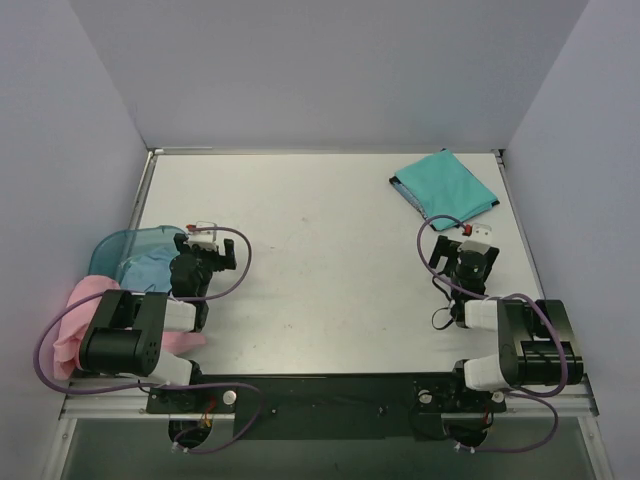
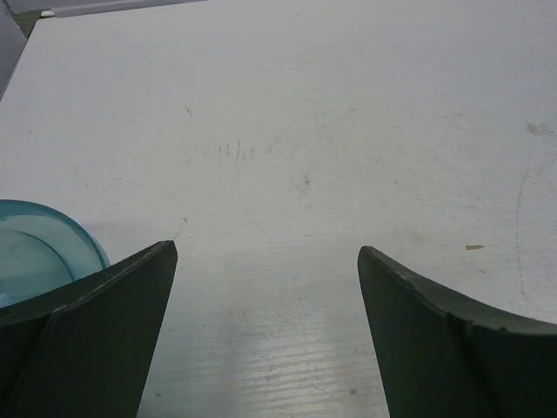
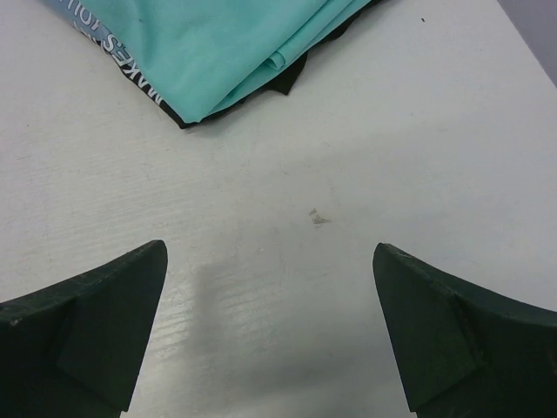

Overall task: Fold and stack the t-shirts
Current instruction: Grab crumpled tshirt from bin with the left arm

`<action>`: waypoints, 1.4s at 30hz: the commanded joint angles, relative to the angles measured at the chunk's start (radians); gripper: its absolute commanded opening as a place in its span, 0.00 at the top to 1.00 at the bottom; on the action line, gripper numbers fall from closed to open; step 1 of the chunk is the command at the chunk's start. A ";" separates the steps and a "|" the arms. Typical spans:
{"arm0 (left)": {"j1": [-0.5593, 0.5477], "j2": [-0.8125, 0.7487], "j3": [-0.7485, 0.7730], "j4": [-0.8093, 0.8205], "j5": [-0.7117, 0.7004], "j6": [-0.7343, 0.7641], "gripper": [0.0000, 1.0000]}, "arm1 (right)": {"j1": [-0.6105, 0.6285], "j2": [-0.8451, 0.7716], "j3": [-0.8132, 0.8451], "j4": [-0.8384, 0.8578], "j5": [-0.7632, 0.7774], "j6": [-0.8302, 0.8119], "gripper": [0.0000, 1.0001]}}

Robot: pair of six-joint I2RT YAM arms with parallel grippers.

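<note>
t-shirts are seen in three places. the teal green t-shirt (image 1: 445, 182) is laid folded on the white surface (image 1: 320, 230) near the far right corner; in the right wrist view the same teal green t-shirt (image 3: 226, 43) is shown with a dark layer under its edge and white lettering along one side. the light pink t-shirt (image 1: 72, 322) is bunched at the near left edge of the surface, beside the left arm. a pale blue t-shirt (image 1: 152, 265) is seen inside the translucent blue basket (image 1: 108, 248), just beyond the pink one.

the left hand (image 1: 207, 250) is held released over bare surface, its fingers (image 2: 130, 296) spread wide with nothing between them and the basket rim (image 2: 52, 228) just beside the left one. the right hand (image 1: 476, 245) is likewise released, near the teal shirt but apart from it, its fingers (image 3: 113, 296) parted over bare surface.
</note>
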 commanded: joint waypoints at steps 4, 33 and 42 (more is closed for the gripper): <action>0.011 0.005 0.015 -0.017 0.002 -0.023 0.04 | 0.001 -0.103 0.133 -0.256 -0.027 0.008 0.00; 0.384 0.028 1.356 -2.424 -0.298 0.454 0.03 | 0.392 -0.175 0.848 -1.241 -0.480 0.075 0.00; 0.390 -0.123 0.867 -1.878 -0.774 0.706 0.08 | 0.601 -0.132 0.885 -1.281 -0.399 0.015 0.00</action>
